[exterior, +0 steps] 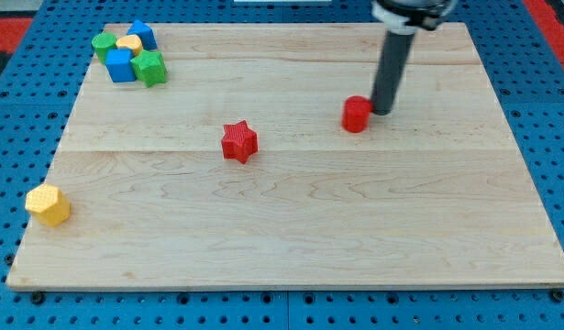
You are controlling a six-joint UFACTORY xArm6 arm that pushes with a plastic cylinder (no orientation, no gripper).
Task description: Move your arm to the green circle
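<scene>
The green circle lies at the view's top left, at the left end of a tight cluster of blocks. My tip stands far to the right of it, on the board's upper right part, touching or just right of a red cylinder block. The dark rod rises from the tip toward the view's top edge.
The cluster also holds a yellow block, two blue blocks and a green star-like block. A red star lies mid-board. A yellow hexagon block lies at the left edge. The wooden board sits on a blue pegboard.
</scene>
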